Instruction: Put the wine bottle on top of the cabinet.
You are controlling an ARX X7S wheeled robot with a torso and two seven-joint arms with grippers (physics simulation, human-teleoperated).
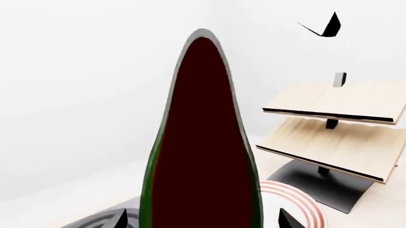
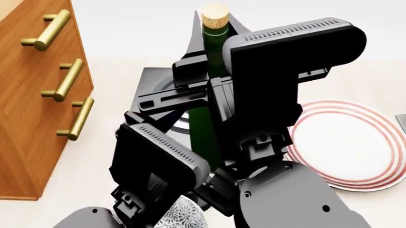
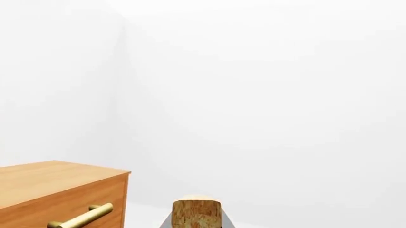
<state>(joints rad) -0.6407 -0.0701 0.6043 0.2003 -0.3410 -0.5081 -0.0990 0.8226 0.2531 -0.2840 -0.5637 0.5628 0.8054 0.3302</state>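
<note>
Wine bottle [image 2: 212, 66] upright, tan cork [image 2: 214, 15] uppermost, well right of the orange-brown cabinet [image 2: 28, 95] and its brass bar handles [image 2: 66, 80]. Not on the cabinet top. Held up among both black arms. Left gripper [image 1: 203, 218] straddling the dark glass, one fingertip [image 1: 288, 219] at each side, apparently open around it. Right gripper hidden behind the arm housing; opening impossible to judge. Red-ringed white plate [image 2: 345, 142] farther right of the bottle. Pale two-tier wooden shelf stand [image 1: 336, 133] beyond.

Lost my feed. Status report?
Left claw open around wine bottle. Right claw unseen. Bottle upright, not yet on cabinet. Nothing visibly blocking.
</note>
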